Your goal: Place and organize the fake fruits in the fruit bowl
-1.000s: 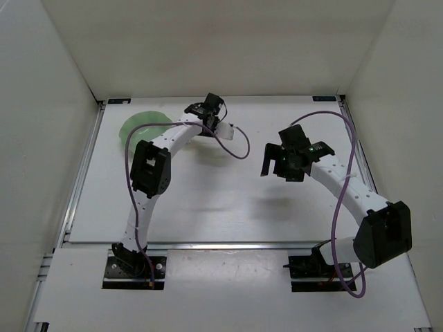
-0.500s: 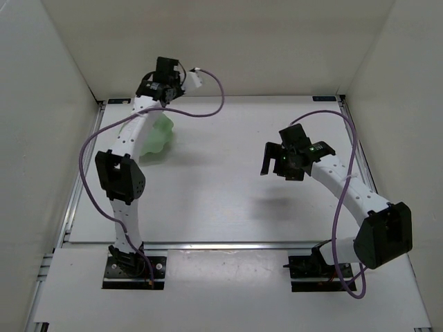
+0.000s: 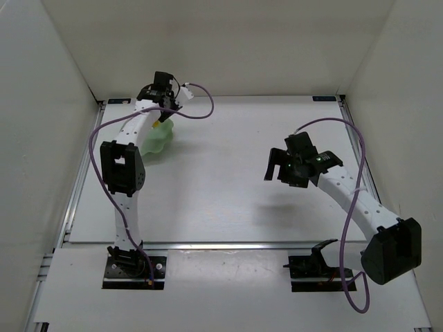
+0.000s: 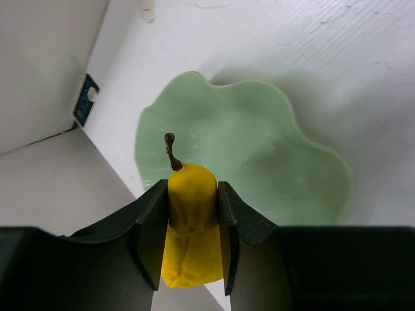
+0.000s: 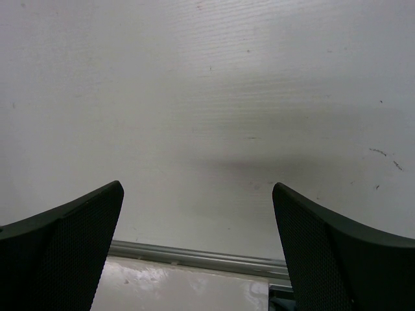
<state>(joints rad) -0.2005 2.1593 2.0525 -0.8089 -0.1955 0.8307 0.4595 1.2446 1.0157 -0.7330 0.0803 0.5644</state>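
Yellow pear [image 4: 192, 201] pinched in left claw [image 4: 192, 189] above mint bowl [image 4: 266, 152]; right claw [image 5: 196, 188] spread wide

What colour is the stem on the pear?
Dark brown; the stem shows best in the left wrist view.

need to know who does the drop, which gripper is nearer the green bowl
Left. The left gripper hangs right by the fruit bowl's rim, its fingers shut on the yellow pear. The right gripper is open over the table, far off to the bowl's right.
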